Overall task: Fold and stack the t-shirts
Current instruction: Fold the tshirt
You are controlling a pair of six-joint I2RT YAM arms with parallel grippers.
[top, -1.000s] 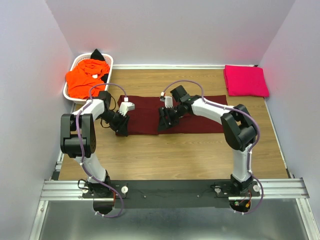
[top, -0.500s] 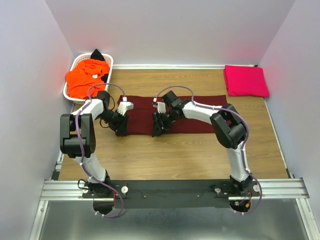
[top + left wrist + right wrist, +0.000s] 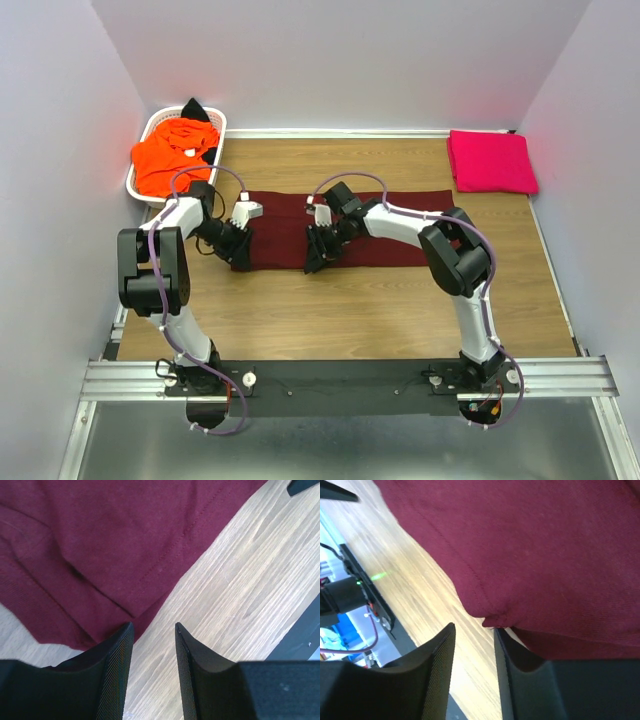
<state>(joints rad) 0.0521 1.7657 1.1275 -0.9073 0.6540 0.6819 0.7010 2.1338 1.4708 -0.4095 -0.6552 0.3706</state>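
Behind the right fingers [image 3: 535,670], part of the maroon t-shirt [image 3: 545,545] lies hidden.

White arms [image 3: 400,222] with black joints, purple cables [image 3: 352,177], black mesh-textured hands [image 3: 153,626].

We find no legible text, label, brand, number or sign in any view: nothing readable on the shirts, basket, bench, arms or walls.
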